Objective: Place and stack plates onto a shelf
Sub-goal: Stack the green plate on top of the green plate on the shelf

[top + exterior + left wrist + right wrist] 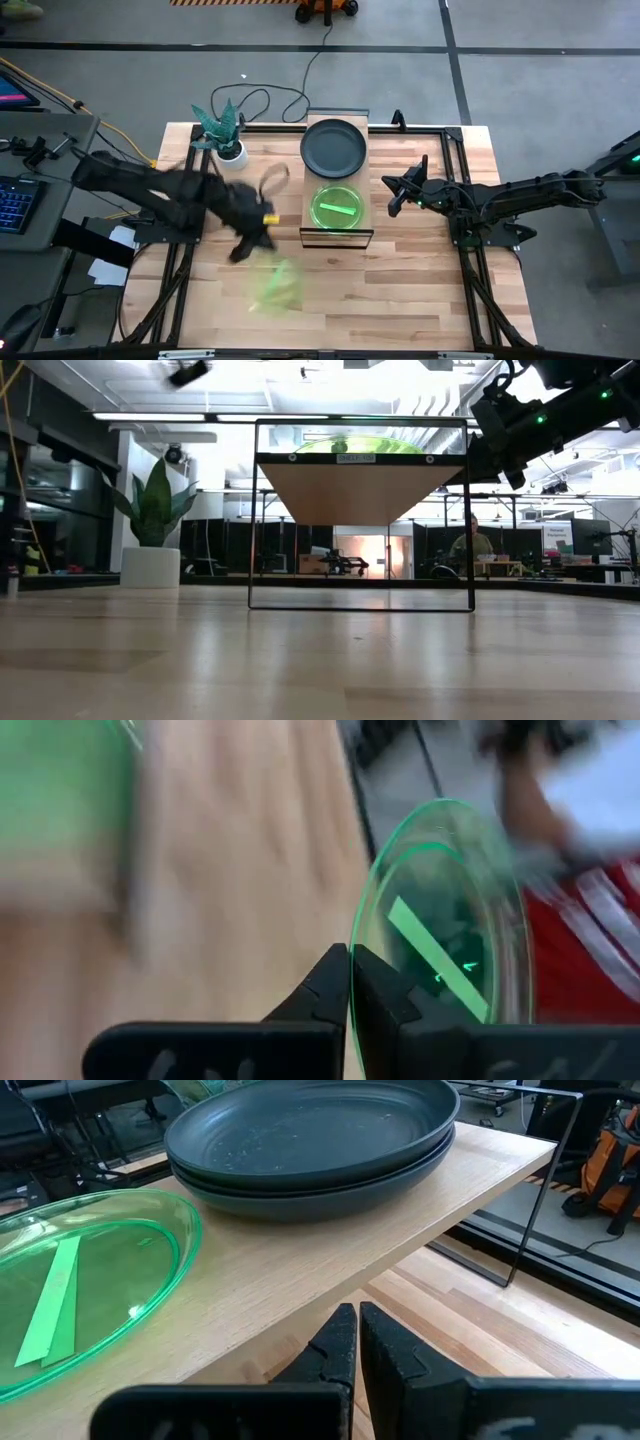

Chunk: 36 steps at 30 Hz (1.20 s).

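Observation:
The light-wood shelf stands mid-table. Dark grey plates rest on its far end; the right wrist view shows three of them stacked. A neon green plate lies flat on its near end and also shows in the right wrist view. My left gripper, blurred, is shut on another green plate over the table left of and nearer than the shelf. My right gripper is shut and empty, right of the shelf, with its tips just below the board's edge. My left gripper pinches the green plate's rim between its two fingers. The plate reaches out past the fingertips and shows its face at a slant to the wrist camera. It is not seen on the tabletop in the low view.
A white pot with a green plant stands at the table's far left, close to the left arm. The shelf's thin black frame rests on the tabletop. Bare wood lies nearer than the shelf.

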Each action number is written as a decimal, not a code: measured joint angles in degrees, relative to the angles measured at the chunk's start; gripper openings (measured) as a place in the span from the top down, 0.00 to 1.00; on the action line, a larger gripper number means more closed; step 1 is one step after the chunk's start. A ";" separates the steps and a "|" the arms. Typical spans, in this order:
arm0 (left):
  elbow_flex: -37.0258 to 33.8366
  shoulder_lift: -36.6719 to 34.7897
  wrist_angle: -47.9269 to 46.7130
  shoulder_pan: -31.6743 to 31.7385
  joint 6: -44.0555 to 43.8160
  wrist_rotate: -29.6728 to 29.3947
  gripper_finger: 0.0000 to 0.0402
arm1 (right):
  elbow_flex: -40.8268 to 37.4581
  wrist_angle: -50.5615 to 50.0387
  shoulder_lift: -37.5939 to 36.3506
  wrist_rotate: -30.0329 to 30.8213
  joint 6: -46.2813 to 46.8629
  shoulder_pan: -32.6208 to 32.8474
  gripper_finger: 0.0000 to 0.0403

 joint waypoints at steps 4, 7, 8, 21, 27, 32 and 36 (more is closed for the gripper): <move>8.74 0.94 0.44 5.64 5.43 -15.85 1.00 | 0.00 0.01 0.00 -0.21 0.00 0.00 1.00; 11.50 2.23 2.40 10.86 7.76 -22.17 1.00 | 0.00 0.01 0.00 -0.22 0.00 0.01 1.00; 11.53 2.68 3.45 12.81 7.78 -22.29 1.00 | 0.00 0.02 0.00 -0.35 0.00 0.01 1.00; 11.46 19.27 15.61 24.54 2.90 -11.03 1.00 | 0.00 0.01 0.00 -0.82 -0.17 0.01 1.00; 11.46 21.38 19.24 23.89 2.85 -9.96 1.00 | 0.00 -0.04 0.00 -0.81 -0.24 0.01 1.00; 11.46 21.08 19.28 23.43 2.36 -10.75 1.00 | 0.00 -0.12 0.00 -0.80 -0.24 0.01 1.00; 11.48 20.83 19.45 22.70 1.87 -10.98 1.00 | 0.00 -0.12 0.00 -0.80 -0.25 0.01 1.00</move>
